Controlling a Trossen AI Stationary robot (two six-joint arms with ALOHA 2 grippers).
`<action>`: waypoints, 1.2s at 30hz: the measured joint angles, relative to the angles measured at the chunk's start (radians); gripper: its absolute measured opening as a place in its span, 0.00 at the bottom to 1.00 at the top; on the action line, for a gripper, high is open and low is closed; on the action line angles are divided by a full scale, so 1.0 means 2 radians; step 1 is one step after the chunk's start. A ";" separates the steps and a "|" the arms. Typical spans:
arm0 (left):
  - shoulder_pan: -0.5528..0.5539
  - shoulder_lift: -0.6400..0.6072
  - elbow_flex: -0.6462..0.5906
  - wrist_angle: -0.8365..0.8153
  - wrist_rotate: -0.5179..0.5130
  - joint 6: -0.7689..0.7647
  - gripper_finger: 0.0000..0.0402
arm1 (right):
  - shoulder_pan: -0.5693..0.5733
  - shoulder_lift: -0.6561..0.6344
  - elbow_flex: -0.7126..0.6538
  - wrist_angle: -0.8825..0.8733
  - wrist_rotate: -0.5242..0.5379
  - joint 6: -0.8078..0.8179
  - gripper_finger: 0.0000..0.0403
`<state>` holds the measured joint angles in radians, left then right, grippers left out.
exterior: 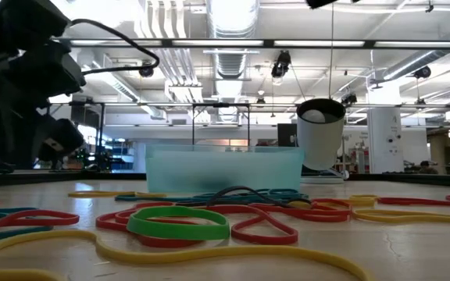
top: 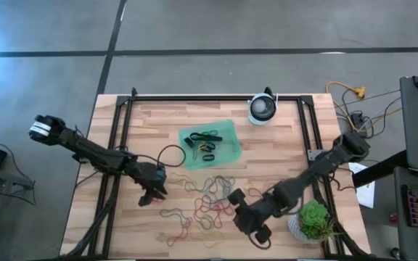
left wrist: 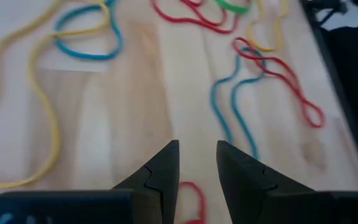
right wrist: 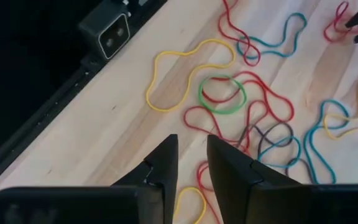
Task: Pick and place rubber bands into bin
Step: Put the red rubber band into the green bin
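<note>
Many rubber bands (top: 203, 203) in red, yellow, blue and green lie loose on the wooden table near its near edge; they also show in the low view (exterior: 178, 222). The green bin (top: 210, 143) stands farther back at the middle with several dark bands inside; it shows in the low view (exterior: 225, 168) too. My left gripper (top: 151, 194) is open, low over the table left of the pile, with a red band (left wrist: 194, 199) showing between its fingers (left wrist: 196, 155). My right gripper (top: 233, 197) is open at the pile's right side, over red and yellow bands (right wrist: 191, 202).
A round white device (top: 263, 109) stands at the far edge right of the bin. A green plant (top: 314, 221) stands at the near right corner. Black frame rails (top: 122, 123) run along the table's sides. A small camera (right wrist: 110, 34) sits at the near edge.
</note>
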<state>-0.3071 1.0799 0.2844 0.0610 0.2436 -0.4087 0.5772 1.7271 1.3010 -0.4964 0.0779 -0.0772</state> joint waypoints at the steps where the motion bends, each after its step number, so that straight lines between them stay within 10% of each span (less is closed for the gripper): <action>1: -0.001 0.002 0.003 -0.001 0.007 -0.003 0.23 | 0.005 0.000 0.000 0.000 0.006 0.000 0.19; 36: -0.122 0.041 0.083 -0.201 -0.088 -0.125 0.23 | 0.017 0.004 -0.027 0.034 0.014 0.039 0.17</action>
<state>-0.5503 1.1613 0.4507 -0.3420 0.0671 -0.6590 0.6107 1.7344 1.2466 -0.4294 0.1055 0.0002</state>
